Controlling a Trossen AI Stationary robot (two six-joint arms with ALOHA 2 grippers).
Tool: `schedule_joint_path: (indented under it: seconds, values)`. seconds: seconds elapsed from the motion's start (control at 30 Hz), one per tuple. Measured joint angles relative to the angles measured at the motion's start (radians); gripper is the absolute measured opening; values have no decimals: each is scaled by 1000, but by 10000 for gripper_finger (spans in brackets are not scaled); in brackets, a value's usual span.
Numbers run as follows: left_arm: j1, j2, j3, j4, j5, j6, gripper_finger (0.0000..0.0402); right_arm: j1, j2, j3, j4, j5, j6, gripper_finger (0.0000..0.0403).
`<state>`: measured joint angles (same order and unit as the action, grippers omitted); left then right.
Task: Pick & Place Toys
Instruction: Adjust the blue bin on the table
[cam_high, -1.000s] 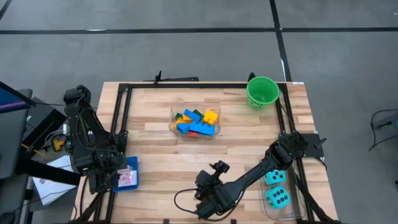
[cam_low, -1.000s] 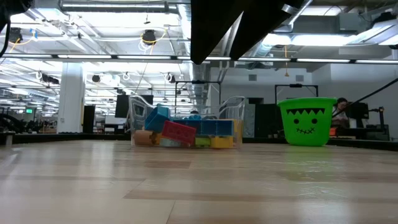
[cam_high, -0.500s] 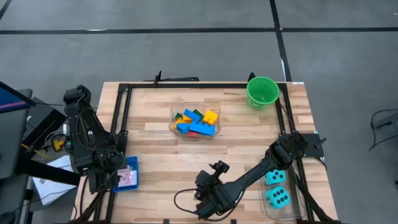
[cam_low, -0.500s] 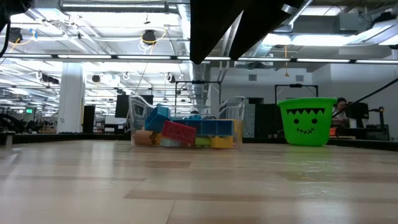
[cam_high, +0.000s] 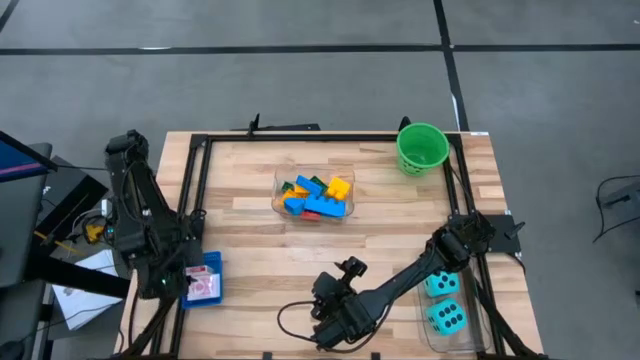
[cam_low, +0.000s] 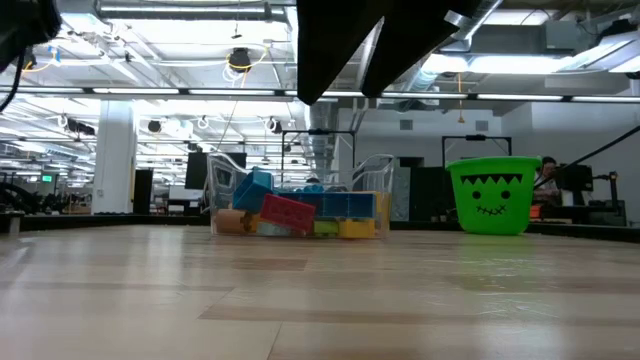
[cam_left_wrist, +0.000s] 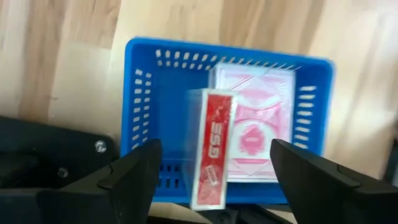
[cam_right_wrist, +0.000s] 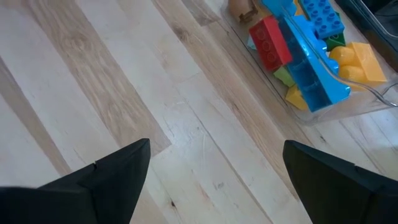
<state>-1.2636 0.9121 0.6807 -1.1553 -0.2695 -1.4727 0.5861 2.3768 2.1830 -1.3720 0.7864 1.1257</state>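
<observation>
Presently, at the table's left edge, the left gripper (cam_left_wrist: 211, 180) hovers over the blue tray (cam_high: 203, 279). Its jaws stand apart with nothing between them. In the tray lie the cards (cam_left_wrist: 252, 134), a flat white-and-red stack, with one red-edged pack (cam_left_wrist: 211, 155) propped on its side next to it. The cards judge as light, thin and slick; the upright pack offers the better hold, across its two broad faces, since the flat stack gives the fingers no edge to get under.

At centre, the clear tub (cam_high: 345, 208) holds the bricks (cam_high: 313, 196), blue, yellow, green and red, heaped loosely. They look rigid, light and hard-surfaced; a pinch across opposite flat sides should serve, though neighbours may shift.

Near the front edge, the right gripper (cam_right_wrist: 211, 180) hangs above bare wood, jaws wide and empty, facing the tub.

At far right, two dice (cam_high: 443, 302) sit in a second clear tub (cam_high: 428, 335). A green bucket (cam_high: 421, 147) stands at the far right corner.
</observation>
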Motion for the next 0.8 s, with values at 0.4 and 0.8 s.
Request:
schedule_joint_path:
  seconds: [0.4,0.8]
  values:
    - [0,-262,0,104,-326,46,286,1,0,0,0,0,-8,359]
    - [44,-104,1,429,-500,304,281,1,0,0,-3,-1,-19,359]
